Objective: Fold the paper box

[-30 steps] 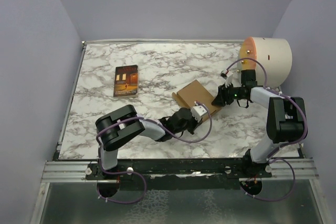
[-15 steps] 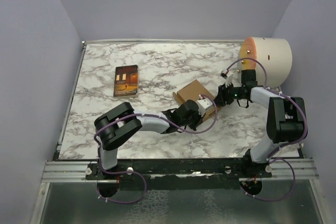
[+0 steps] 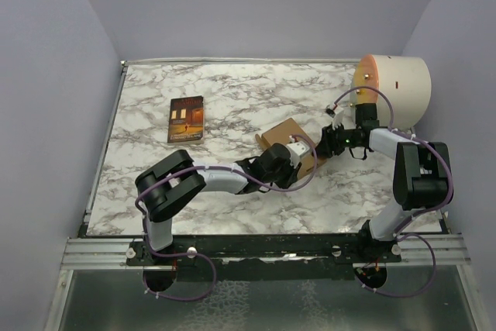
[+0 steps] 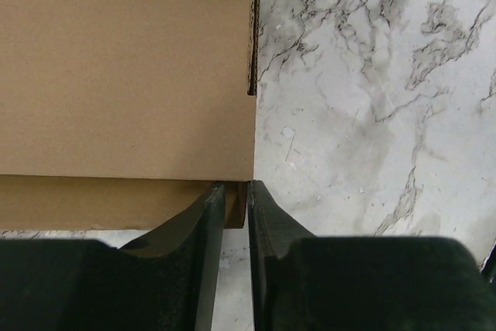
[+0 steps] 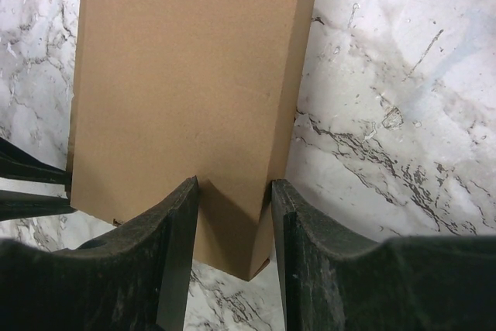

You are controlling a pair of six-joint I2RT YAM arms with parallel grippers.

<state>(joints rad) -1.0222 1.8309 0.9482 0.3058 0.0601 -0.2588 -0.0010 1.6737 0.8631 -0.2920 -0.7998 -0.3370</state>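
Marble table (image 3: 232, 91): book (image 3: 186, 119) overhead only; right gripper (image 5: 232, 187) grips paper box (image 5: 186, 75).

The box (image 3: 283, 131) is plain brown, on a table (image 3: 232, 98) of white marble pattern with grey veins. The book (image 3: 186, 119) near the left edge is dark with an orange cover picture; the cylinder (image 3: 407, 87) at the far right corner is cream with a peach face. The left gripper (image 4: 236, 199) and right gripper (image 5: 232, 215) are black, the cables (image 3: 313, 167) purple.
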